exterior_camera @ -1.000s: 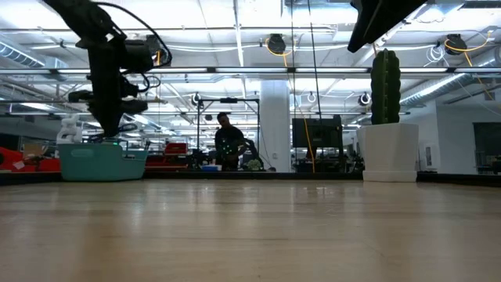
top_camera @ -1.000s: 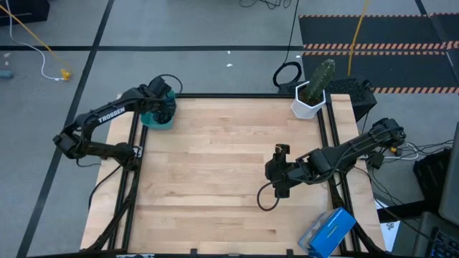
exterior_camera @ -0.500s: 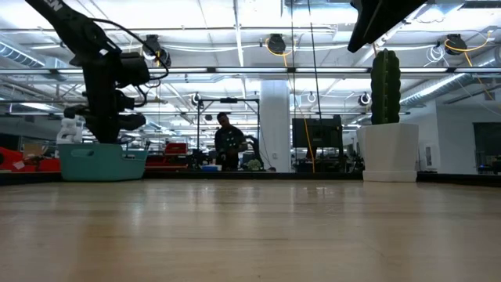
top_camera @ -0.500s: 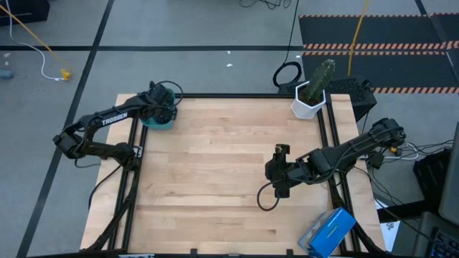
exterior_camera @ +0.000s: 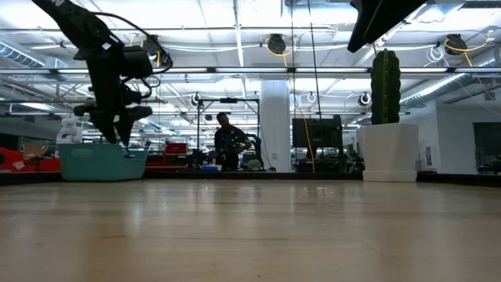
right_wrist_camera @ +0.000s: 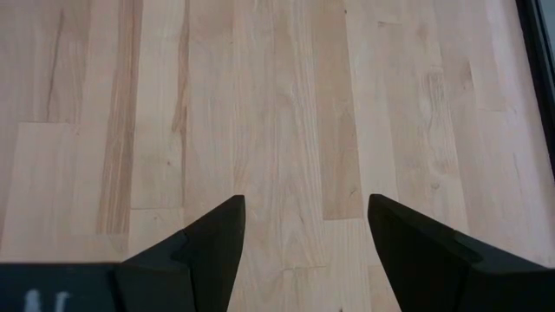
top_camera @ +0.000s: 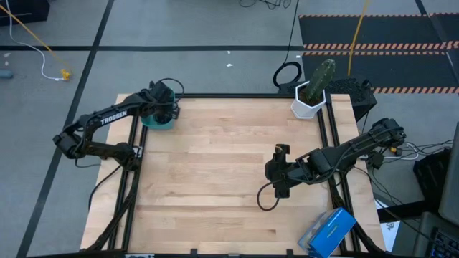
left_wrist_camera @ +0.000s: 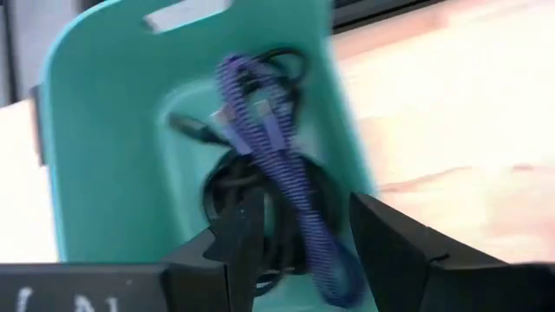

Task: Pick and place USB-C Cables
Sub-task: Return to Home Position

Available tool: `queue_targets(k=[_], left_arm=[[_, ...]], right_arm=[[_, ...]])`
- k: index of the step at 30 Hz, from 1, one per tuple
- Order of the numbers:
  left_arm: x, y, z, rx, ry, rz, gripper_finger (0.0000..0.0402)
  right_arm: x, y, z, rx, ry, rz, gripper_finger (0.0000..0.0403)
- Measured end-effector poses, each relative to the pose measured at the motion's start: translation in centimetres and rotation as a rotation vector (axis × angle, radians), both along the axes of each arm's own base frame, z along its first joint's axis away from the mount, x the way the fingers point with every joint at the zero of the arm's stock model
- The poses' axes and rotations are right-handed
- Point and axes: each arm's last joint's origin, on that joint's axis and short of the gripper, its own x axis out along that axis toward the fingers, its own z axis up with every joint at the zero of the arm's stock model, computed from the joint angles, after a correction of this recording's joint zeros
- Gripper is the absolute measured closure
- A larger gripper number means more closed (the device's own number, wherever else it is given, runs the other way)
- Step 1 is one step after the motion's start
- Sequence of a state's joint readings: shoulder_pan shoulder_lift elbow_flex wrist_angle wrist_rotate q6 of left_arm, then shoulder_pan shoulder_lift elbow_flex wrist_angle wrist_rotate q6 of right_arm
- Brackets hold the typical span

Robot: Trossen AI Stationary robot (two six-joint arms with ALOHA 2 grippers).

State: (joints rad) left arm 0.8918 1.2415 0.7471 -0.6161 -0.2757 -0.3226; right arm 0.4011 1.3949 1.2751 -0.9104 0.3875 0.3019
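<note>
The teal tray (top_camera: 153,122) stands at the table's far left corner. My left gripper (left_wrist_camera: 299,225) hangs open just above it, fingers pointing down into it (exterior_camera: 117,137). In the left wrist view the blue-purple USB-C cable (left_wrist_camera: 269,139) lies in the tray (left_wrist_camera: 104,130) below the gap between the fingers, over black coiled cables (left_wrist_camera: 227,186). My right gripper (right_wrist_camera: 303,230) stands open over bare wood right of the table's middle (top_camera: 278,172), nothing between its fingers.
A white pot with a cactus (top_camera: 312,93) stands at the far right corner. A blue box (top_camera: 328,231) lies at the near right edge. A wide stretch of bare wood (top_camera: 208,172) lies between the two arms. A person (exterior_camera: 227,141) shows far behind the table.
My left gripper has moved down a little toward the teal tray and opened. My right arm has kept still.
</note>
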Motion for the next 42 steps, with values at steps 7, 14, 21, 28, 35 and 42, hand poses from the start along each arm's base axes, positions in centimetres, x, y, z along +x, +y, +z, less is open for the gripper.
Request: queue_targets(k=[7,14,21,28,35,42], left_arm=[[2.6,-1.6,3.7,0.100,-0.102,-0.204,0.0227],[5.8,-5.9,7.5,0.355,-0.309,-0.511,0.0227],[7.4,-9.4,10.4,0.566,-0.448,-0.754,0.0227],[9.0,-11.9,10.5,0.598,-0.486,-0.907,0.0227],[11.6,-14.8,9.3,0.551,-0.539,-1.022,0.0227],[14.7,-18.1,7.3,0.540,-0.578,-1.153,0.0271]], right_arm=[[0.1,0.0,0.1,-0.011,-0.009,0.021,0.0165],[0.6,0.2,-1.0,-0.062,-0.048,0.093,0.0165],[0.9,-0.3,-0.4,-0.153,-0.149,0.048,0.0176],[-0.1,0.0,-1.0,-0.107,-0.299,0.086,0.0246],[-3.0,-0.9,-3.5,0.010,-0.441,0.164,0.0343],[-6.7,-2.3,-6.1,0.097,-0.552,0.190,0.0398]])
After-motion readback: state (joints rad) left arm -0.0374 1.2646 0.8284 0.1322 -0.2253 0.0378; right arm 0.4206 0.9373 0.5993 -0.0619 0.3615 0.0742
